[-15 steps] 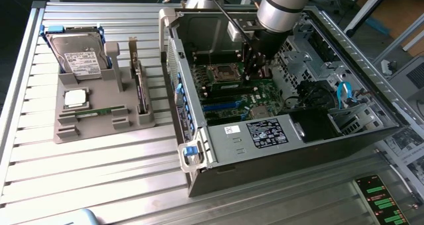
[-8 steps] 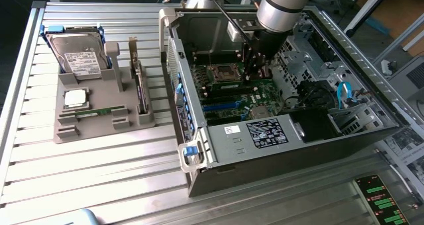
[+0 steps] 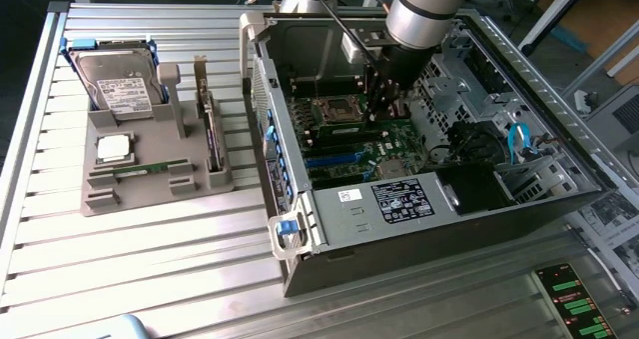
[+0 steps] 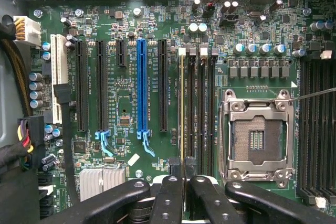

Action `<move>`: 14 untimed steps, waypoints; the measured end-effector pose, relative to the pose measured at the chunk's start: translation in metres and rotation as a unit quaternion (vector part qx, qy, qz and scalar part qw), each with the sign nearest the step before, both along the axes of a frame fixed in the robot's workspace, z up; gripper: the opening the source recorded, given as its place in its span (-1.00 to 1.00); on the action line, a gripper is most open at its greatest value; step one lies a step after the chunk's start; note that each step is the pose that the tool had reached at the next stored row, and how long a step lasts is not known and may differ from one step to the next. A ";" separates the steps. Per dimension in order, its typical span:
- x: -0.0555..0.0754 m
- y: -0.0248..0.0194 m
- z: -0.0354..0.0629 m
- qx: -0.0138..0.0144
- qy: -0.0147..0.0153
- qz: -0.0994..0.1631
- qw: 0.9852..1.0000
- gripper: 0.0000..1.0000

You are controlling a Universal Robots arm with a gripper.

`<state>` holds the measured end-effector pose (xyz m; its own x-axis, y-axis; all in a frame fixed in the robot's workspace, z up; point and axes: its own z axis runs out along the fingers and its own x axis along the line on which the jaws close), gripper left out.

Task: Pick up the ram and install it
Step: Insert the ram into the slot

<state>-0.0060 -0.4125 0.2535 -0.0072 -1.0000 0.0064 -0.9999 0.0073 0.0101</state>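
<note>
The ram (image 4: pixel 182 103) shows edge-on as a thin yellowish line standing in a memory slot next to the empty black slots (image 4: pixel 202 103) on the green motherboard (image 4: pixel 123 103). My gripper (image 4: pixel 182 170) is shut on the ram's near end, with black fingers (image 4: pixel 174 174) pressed against both of its faces. In the exterior view the gripper (image 3: pixel 382 116) reaches down inside the open computer case (image 3: pixel 299 204), just above the ram (image 3: pixel 345 132) and beside the processor socket (image 3: pixel 334 111).
The open processor socket (image 4: pixel 257 137) lies close beside the memory slots, and a blue expansion slot (image 4: pixel 140 87) lies on the other side. On the exterior view's left, a grey holder (image 3: pixel 100 197) carries a hard drive (image 3: pixel 115 84), a silver processor chip (image 3: pixel 113 148), another green stick (image 3: pixel 140 170) and an expansion card (image 3: pixel 209 129).
</note>
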 end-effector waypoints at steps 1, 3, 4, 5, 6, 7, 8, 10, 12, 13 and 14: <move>0.000 0.0000 0.0000 0.000 0.000 0.000 1.000 -0.76; 0.000 0.0000 0.0000 0.000 0.000 0.000 1.000 -0.76; 0.000 0.0000 0.0000 0.000 0.000 0.000 1.000 -0.76; 0.000 0.0001 -0.0005 0.000 0.000 0.000 1.000 -0.76; 0.000 0.0002 -0.0014 0.000 0.000 0.000 1.000 -0.76; 0.000 0.0002 -0.0021 0.000 0.000 0.000 1.000 -0.76; 0.000 0.0003 -0.0031 0.000 -0.001 0.000 1.000 -0.76; 0.000 0.0003 -0.0044 0.000 -0.001 0.000 1.000 -0.76; 0.000 0.0003 -0.0054 0.000 -0.001 0.000 1.000 -0.76; 0.000 0.0003 -0.0057 0.000 -0.001 0.000 1.000 -0.76; 0.000 0.0003 -0.0062 0.000 -0.001 0.000 1.000 -0.76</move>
<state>-0.0061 -0.4122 0.2473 -0.0072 -1.0000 0.0062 -0.9999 0.0073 0.0079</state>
